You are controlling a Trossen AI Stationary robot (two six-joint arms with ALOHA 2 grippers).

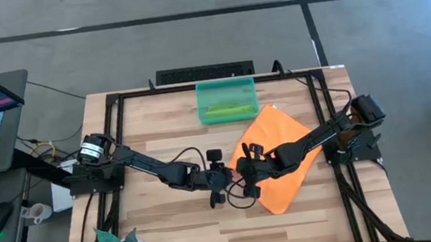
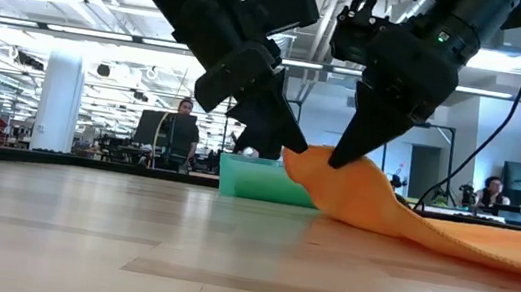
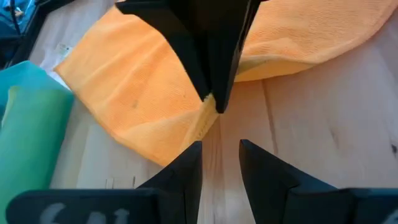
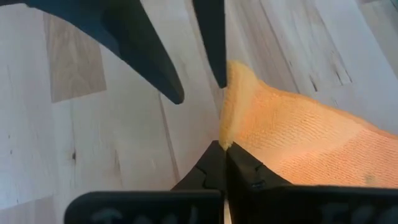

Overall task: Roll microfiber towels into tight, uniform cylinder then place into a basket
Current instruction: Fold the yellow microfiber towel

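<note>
Right jaws: clenched on the left corner of the orange towel [image 4: 298,143]; the right gripper [image 4: 224,148] has its two fingers pressed together with the cloth's edge pinched between them.
Left jaws: parted a little, a narrow gap between the fingers; the left gripper [image 3: 221,149] grips nothing, and bare wood shows through the gap.
Meeting point: both grippers come tip to tip just below centre of the high view, the left gripper [image 1: 217,187] just beside the right gripper [image 1: 247,184].
Why held so: my guess is the raised corner is being offered up so the left fingers can take the same edge and start the roll.
Orange towel: in the low view the pinched corner is lifted off the table [image 2: 225,262] at centre frame, the rest trailing flat toward the right edge; in the high view it lies as a diamond right of centre.
Basket: upper centre of the high view [image 1: 225,85], touching the orange towel's top corner or very near it.
Green towel: already in the basket [image 1: 227,111], looking rolled.
Progress: one towel stowed, the orange one not yet rolled.
</note>
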